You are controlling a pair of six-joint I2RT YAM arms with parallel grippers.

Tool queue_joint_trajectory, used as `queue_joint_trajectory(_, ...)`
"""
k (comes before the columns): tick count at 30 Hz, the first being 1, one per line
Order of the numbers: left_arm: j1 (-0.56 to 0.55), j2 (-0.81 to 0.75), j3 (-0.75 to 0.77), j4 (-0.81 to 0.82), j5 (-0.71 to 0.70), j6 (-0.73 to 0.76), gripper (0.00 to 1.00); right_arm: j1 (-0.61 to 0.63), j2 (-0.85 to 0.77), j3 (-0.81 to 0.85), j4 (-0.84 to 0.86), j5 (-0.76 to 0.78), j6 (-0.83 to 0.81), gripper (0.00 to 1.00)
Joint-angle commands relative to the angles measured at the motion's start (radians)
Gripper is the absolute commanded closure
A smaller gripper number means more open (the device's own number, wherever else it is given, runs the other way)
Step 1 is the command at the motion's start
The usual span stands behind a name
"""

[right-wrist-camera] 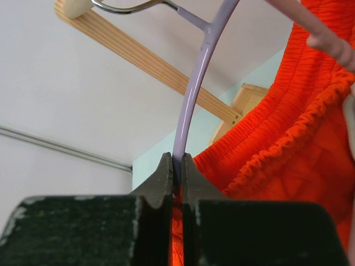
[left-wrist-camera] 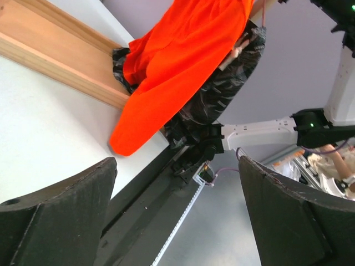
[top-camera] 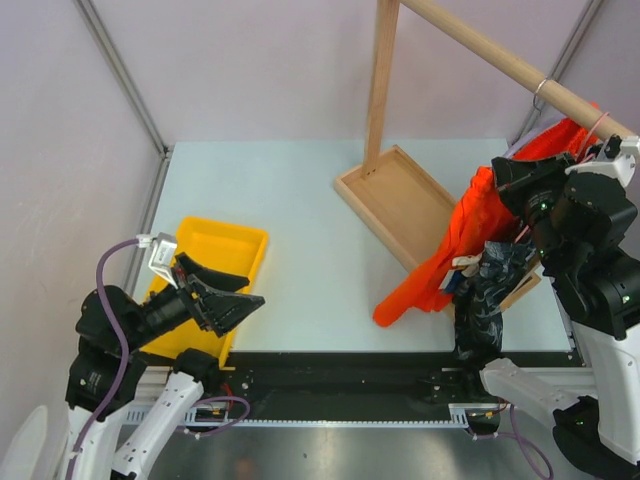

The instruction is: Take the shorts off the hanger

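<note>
**Right tool clamped on hanger arm; orange shorts on the rack**

Right tool (right-wrist-camera: 177, 166): fingers pressed together, pinching the lilac hanger (right-wrist-camera: 191, 83) on its sloping arm, well away from the neck and metal hook. The hook sits over the wooden rod (top-camera: 500, 60) at the far right.

Orange shorts (top-camera: 470, 235): hanging at the right side of the desk (top-camera: 290, 200), elastic waistband bunched up right beside the pinched arm. The fabric drapes down and left across the near corner of the wooden rack base (top-camera: 400, 200), w/ the lowest tip resting on the desk.

Black plastic (top-camera: 490, 300): crinkled, hanging under and in front of the orange pair, low by the desk's near right edge. Can't tell from here whether it shares the same hanger; a second pinkish wire shows at the top right of the wrist view.

Left tool (top-camera: 235, 305): fingers spread wide, nothing btw them. It sits over the near end of the yellow bin (top-camera: 205, 240), well apart from the shorts and pointed toward them.
</note>
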Motion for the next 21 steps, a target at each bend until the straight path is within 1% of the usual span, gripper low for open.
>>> queue_joint_trajectory(1, 0.007, 0.020, -0.030, 0.086, 0.120, -0.023, 0.06, 0.007, -0.003, 0.004, 0.176, -0.044, -0.038, 1.00)
queue_joint_trajectory(2, 0.008, 0.023, -0.037, 0.127, 0.135, -0.032, 0.08, 0.012, -0.004, 0.005, 0.192, -0.065, -0.046, 1.00)
queue_joint_trajectory(4, 0.007, 0.029, -0.043, 0.150, 0.147, -0.050, 0.09, 0.013, -0.007, 0.005, 0.239, -0.090, -0.063, 1.00)
queue_joint_trajectory(7, 0.007, 0.031, -0.038, 0.173, 0.142, -0.055, 0.09, 0.016, -0.004, -0.007, 0.317, -0.154, -0.076, 1.00)
queue_joint_trajectory(13, 0.007, 0.048, -0.052, 0.275, 0.155, -0.107, 0.09, 0.036, 0.035, -0.013, 0.422, -0.275, -0.115, 1.00)
queue_joint_trajectory(16, -0.001, 0.103, -0.023, 0.318, 0.152, -0.104, 0.10, 0.073, 0.043, -0.056, 0.484, -0.312, -0.122, 1.00)
queue_joint_trajectory(18, -0.019, 0.164, 0.006, 0.336, 0.138, -0.096, 0.09, 0.111, 0.043, -0.076, 0.515, -0.303, -0.122, 1.00)
queue_joint_trajectory(19, -0.059, 0.186, 0.043, 0.350, 0.107, -0.092, 0.09, 0.133, 0.045, -0.096, 0.540, -0.289, -0.124, 1.00)
queue_joint_trajectory(20, -0.088, 0.205, 0.063, 0.356, 0.078, -0.087, 0.09, 0.197, 0.055, -0.099, 0.551, -0.253, -0.133, 1.00)
queue_joint_trajectory(21, -0.166, 0.253, 0.101, 0.365, 0.046, -0.071, 0.09, 0.234, 0.063, -0.102, 0.561, -0.225, -0.145, 1.00)
